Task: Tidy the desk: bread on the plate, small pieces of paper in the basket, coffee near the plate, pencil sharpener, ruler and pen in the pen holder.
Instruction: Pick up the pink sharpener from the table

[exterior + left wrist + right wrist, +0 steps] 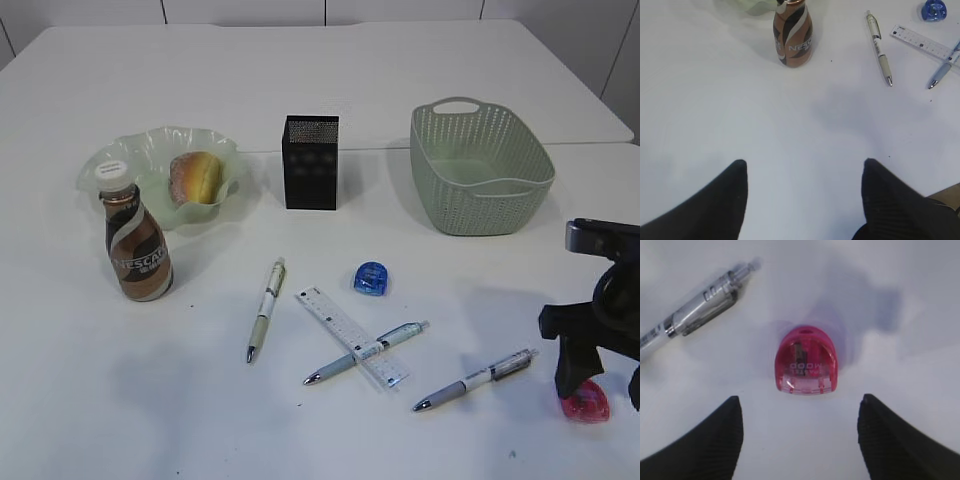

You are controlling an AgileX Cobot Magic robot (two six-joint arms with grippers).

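Exterior view gives me the whole white surface (330, 80), with a seam running across it behind the objects. The biggest item on it is the sage-green basket (480, 167) at the right rear, and I see nothing in the part of it that shows. At the left rear sits the wavy-rimmed plate (150, 155) with the bread (196, 177) lying in it. The coffee (137, 244) stands upright just in front of the plate, touching or nearly touching its rim. Between plate and basket, the black mesh pen holder (311, 162) stands upright.

My right arm comes in at the lower right edge. Its right gripper (800, 435) hangs over a pink pencil sharpener (806, 361), jaws spread wide to either side of it and gripping nothing. My left gripper (802, 195) shows only in its wrist view, also spread wide and empty above bare surface, with the coffee well ahead of it.

In the middle foreground lies the ruler (350, 336), slanted, with a pen (366, 352) lying across its near end. A second pen (266, 309) lies to the left of the ruler, apart from it. A third pen (476, 379) lies to the right, near the pink sharpener. A blue pencil sharpener (370, 278) sits just behind the ruler, between it and the pen holder.
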